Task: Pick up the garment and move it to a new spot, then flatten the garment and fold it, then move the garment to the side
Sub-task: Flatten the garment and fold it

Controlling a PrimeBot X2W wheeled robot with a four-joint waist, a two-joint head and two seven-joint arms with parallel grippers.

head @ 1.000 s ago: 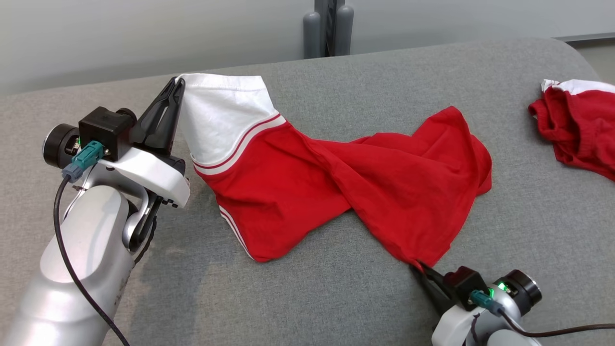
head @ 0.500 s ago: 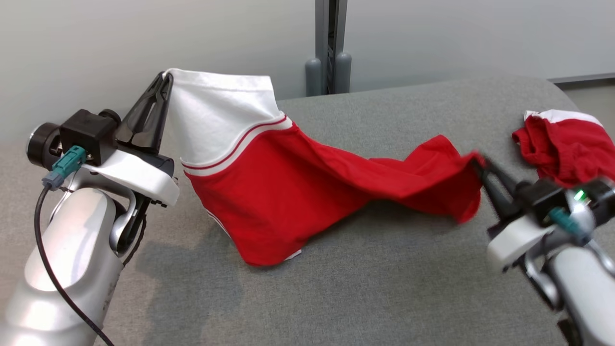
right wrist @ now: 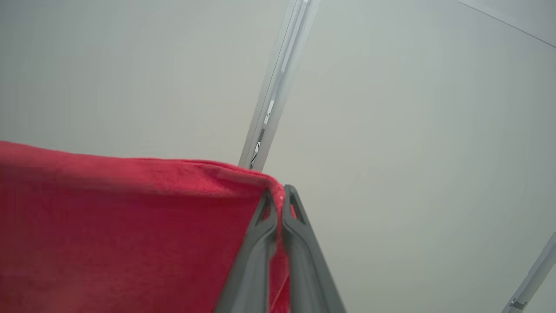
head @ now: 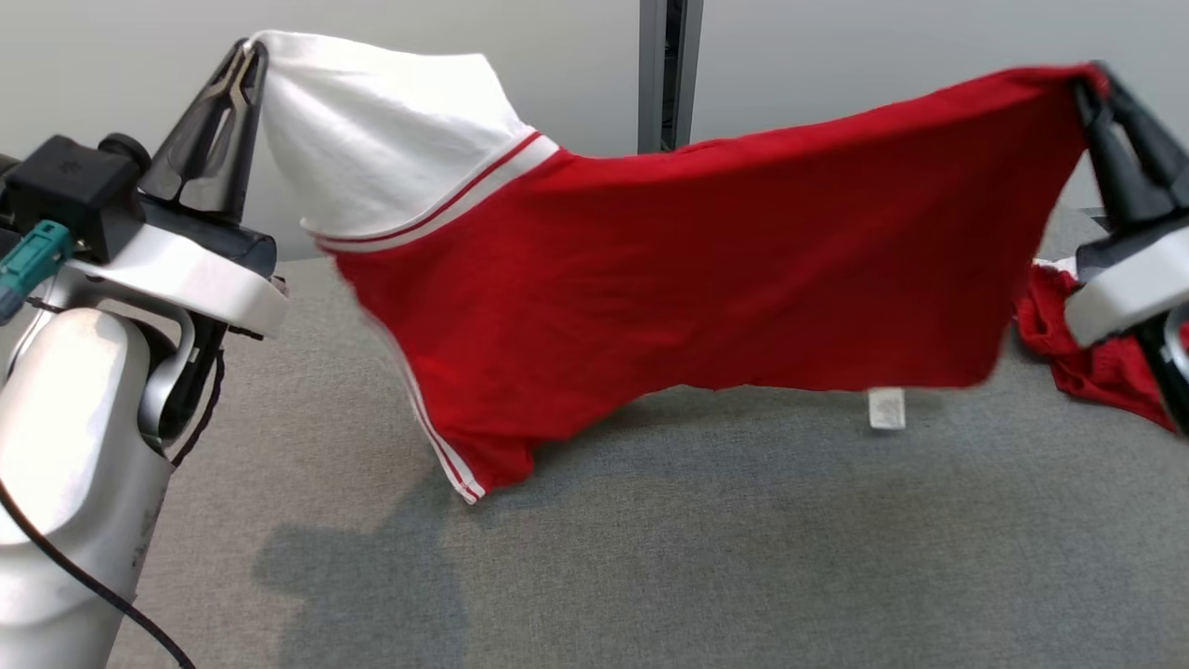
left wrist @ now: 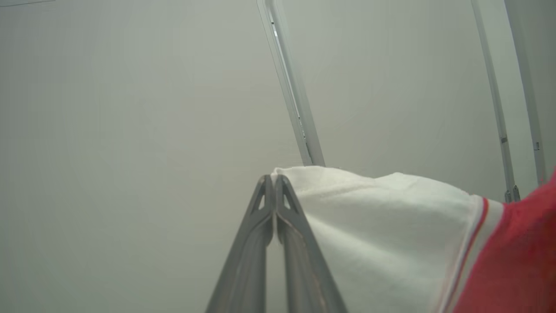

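A: How many garments were there?
B: Two. One garment (head: 706,279) hung stretched above the grey table (head: 743,557) (its low corner perhaps touching, I couldn't tell). A second red garment (head: 1096,376) lay at the table's right.
A: Grippers?
B: Two, both clenched: the left gripper (head: 243,56) on its white corner, the right gripper (head: 1091,79) on a red one.

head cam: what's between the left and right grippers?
The garment hangs spread between them in the head view. The left gripper is shut on its white end, and the right gripper is shut on its red end.
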